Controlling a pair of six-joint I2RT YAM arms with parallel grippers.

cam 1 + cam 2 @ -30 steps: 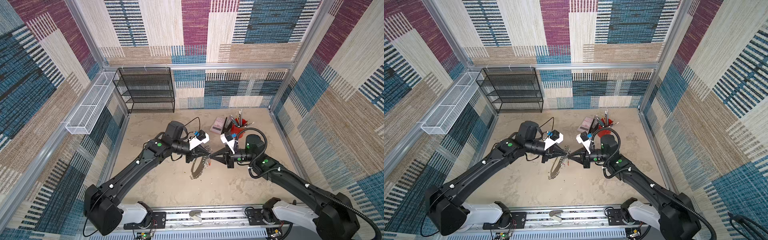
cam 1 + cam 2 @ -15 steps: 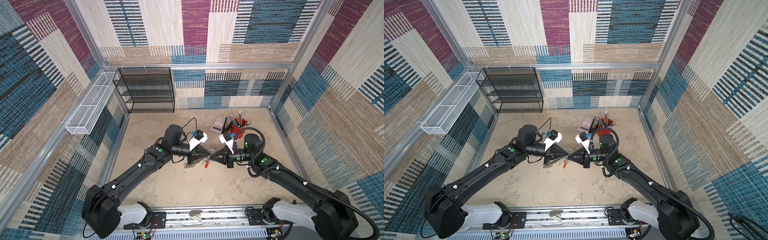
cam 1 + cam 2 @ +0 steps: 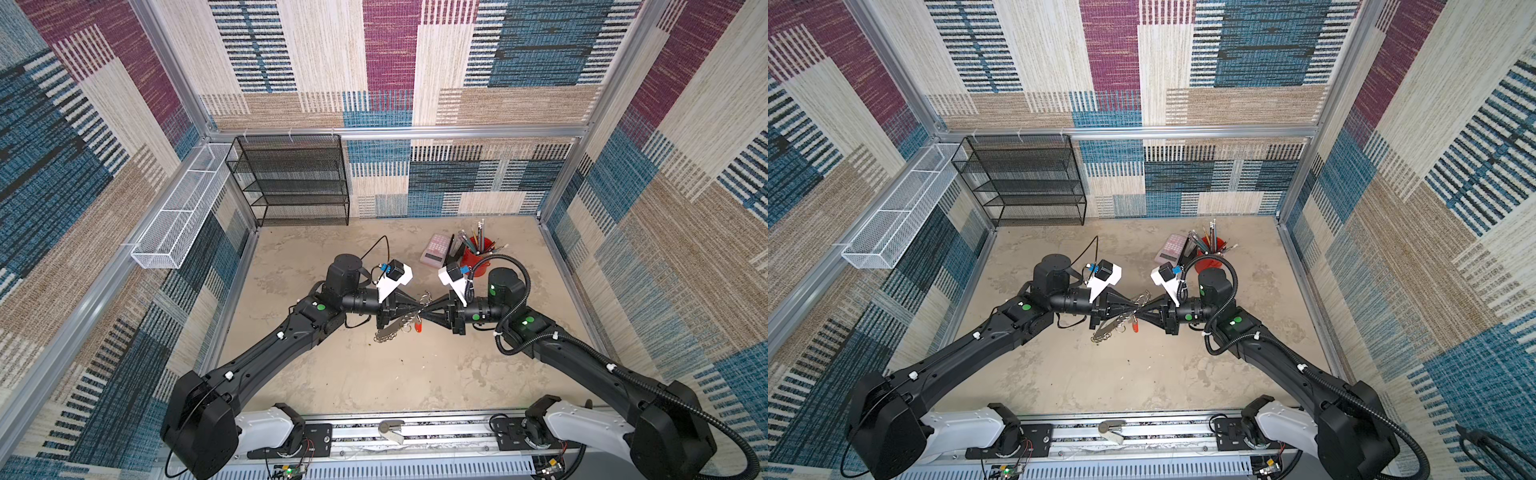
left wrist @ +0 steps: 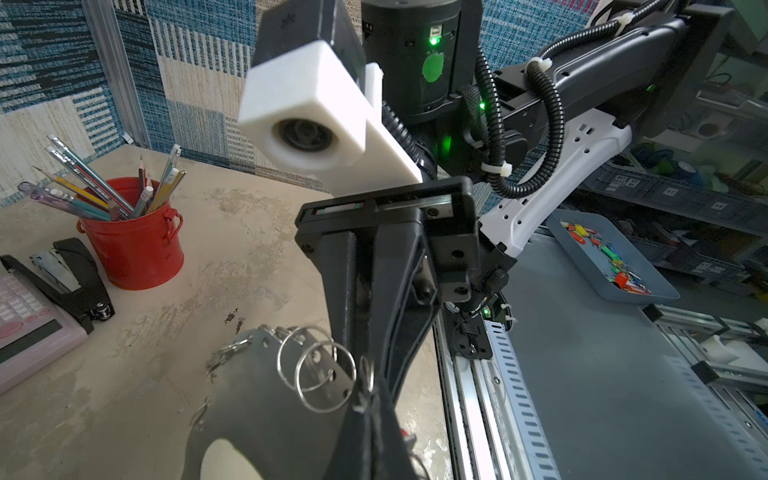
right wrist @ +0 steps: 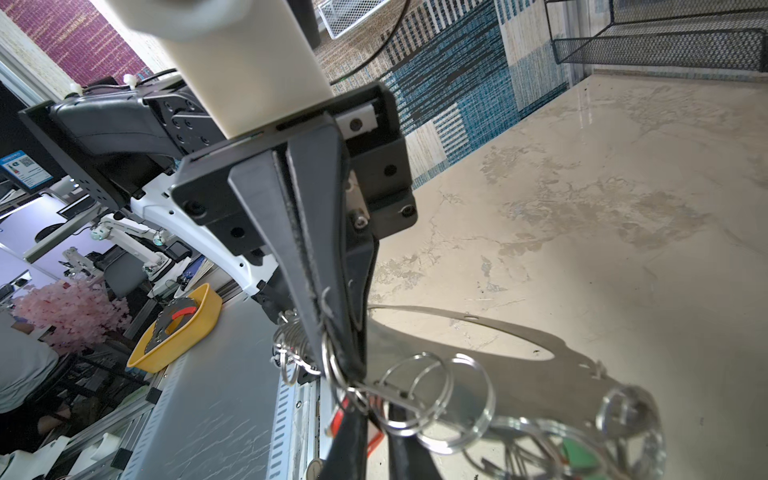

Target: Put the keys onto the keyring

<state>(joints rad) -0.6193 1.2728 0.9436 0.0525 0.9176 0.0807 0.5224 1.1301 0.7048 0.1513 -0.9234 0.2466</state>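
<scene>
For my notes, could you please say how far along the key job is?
Done: a red-tagged silver key hangs at the grey flat plate keyring, attachment unclear. In hand: shut left gripper holds it; right gripper at its rings. Left: coloured-tag keys in the grey tray.

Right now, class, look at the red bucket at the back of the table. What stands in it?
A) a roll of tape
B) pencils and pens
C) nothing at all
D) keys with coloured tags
B: pencils and pens stick up out of the red bucket, as the left wrist view shows clearly.
</scene>
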